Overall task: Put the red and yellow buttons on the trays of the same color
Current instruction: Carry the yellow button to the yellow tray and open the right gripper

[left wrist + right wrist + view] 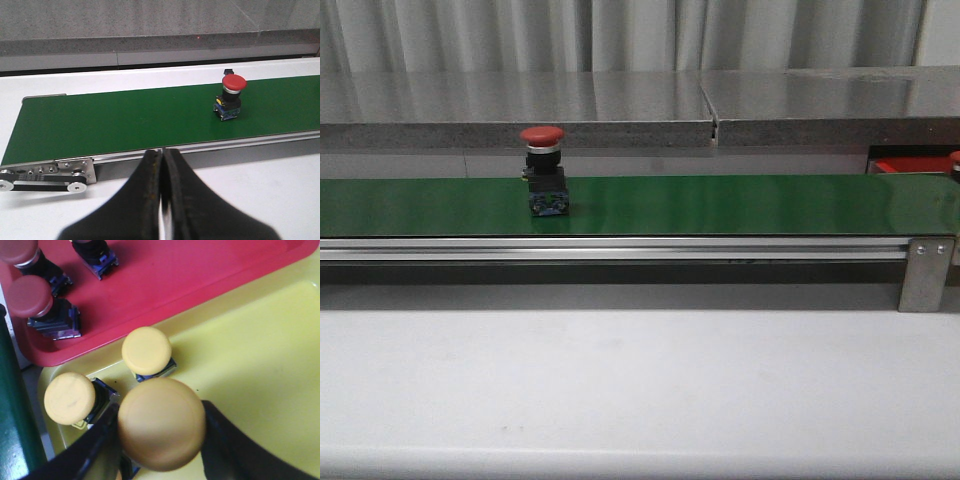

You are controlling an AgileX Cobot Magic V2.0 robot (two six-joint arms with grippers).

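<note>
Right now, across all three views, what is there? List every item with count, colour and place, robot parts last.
Red button: one, red cap on a black and blue base, upright on the belt, left of centre in the front view.
Green belt: one, green, running across the table in an aluminium frame.
Red tray: one, red, holding three buttons, two with red caps showing, the third cut off.
Yellow tray: one, yellow, beside the red tray, holding three loose yellow buttons.
Held yellow button: one, yellow, over the yellow tray.
Steel counter: grey, behind the belt.
Left gripper: black, shut, empty, short of the belt.
Right gripper: black, shut on the held yellow button.
</note>
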